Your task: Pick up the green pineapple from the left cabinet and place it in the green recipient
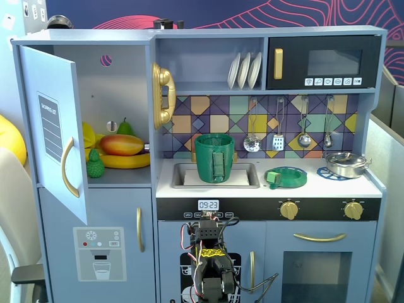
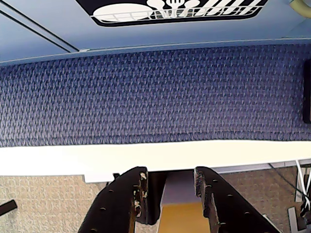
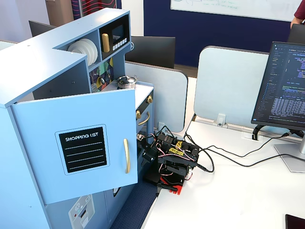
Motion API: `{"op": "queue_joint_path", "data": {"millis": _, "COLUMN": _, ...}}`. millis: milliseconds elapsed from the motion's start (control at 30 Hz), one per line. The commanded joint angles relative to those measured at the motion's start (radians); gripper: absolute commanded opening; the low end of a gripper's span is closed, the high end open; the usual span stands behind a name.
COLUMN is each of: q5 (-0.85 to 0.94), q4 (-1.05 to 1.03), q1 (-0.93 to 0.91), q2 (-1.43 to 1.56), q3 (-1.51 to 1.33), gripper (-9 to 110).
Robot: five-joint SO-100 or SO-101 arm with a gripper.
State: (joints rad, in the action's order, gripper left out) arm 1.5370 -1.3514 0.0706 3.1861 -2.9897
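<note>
One green pineapple [image 1: 95, 164], one mango [image 1: 121, 144], one pear [image 1: 125, 128], one banana [image 1: 126, 161], three white plates [image 1: 245, 70], four hanging utensils [image 1: 278, 136], one green recipient [image 1: 214, 158], one green ring dish [image 1: 286, 177], one steel pot [image 1: 346, 164].

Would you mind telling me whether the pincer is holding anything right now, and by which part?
Nothing is held. In the wrist view the pincer is open with an empty gap, while the green pineapple sits in the left cabinet.

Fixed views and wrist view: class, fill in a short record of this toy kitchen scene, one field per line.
cabinet door: the left cabinet stands open
target: green pineapple on the shelf, in front of the other fruit
destination: green recipient in the sink
arm: folded low before the kitchen
gripper: gripper open, holding nothing
</note>
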Motion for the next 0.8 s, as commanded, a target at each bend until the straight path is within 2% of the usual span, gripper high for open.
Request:
{"op": "queue_joint_path", "data": {"millis": 0, "q5": -0.026, "q4": -0.181, "q1": 0.084, "q2": -0.009, "q3": -0.008, "gripper": 0}}
{"op": "queue_joint_path", "data": {"millis": 100, "q5": -0.023, "q4": -0.181, "q1": 0.083, "q2": -0.009, "q3": -0.008, "gripper": 4}}
{"op": "queue_joint_path", "data": {"millis": 200, "q5": -0.006, "q4": -0.181, "q1": 0.071, "q2": -0.009, "q3": -0.008, "gripper": 24}}
{"op": "queue_joint_path", "data": {"millis": 267, "q5": -0.005, "q4": -0.181, "q1": 0.069, "q2": -0.009, "q3": -0.008, "gripper": 28}}
{"op": "queue_joint_path", "data": {"millis": 333, "q5": -0.002, "q4": -0.181, "q1": 0.074, "q2": -0.009, "q3": -0.008, "gripper": 28}}
{"op": "queue_joint_path", "data": {"millis": 433, "q5": 0.028, "q4": -0.178, "q1": 0.112, "q2": -0.009, "q3": -0.008, "gripper": 6}}
{"op": "queue_joint_path", "data": {"millis": 500, "q5": 0.052, "q4": -0.143, "q1": 0.146, "q2": -0.009, "q3": -0.008, "gripper": 0}}
{"op": "queue_joint_path", "data": {"millis": 667, "q5": 0.04, "q4": 0.092, "q1": 0.373, "q2": -0.018, "q3": -0.002, "gripper": 2}}
{"op": "queue_joint_path", "data": {"millis": 767, "q5": 0.017, "q4": 0.313, "q1": 0.52, "q2": -0.081, "q3": 0.031, "gripper": 15}}
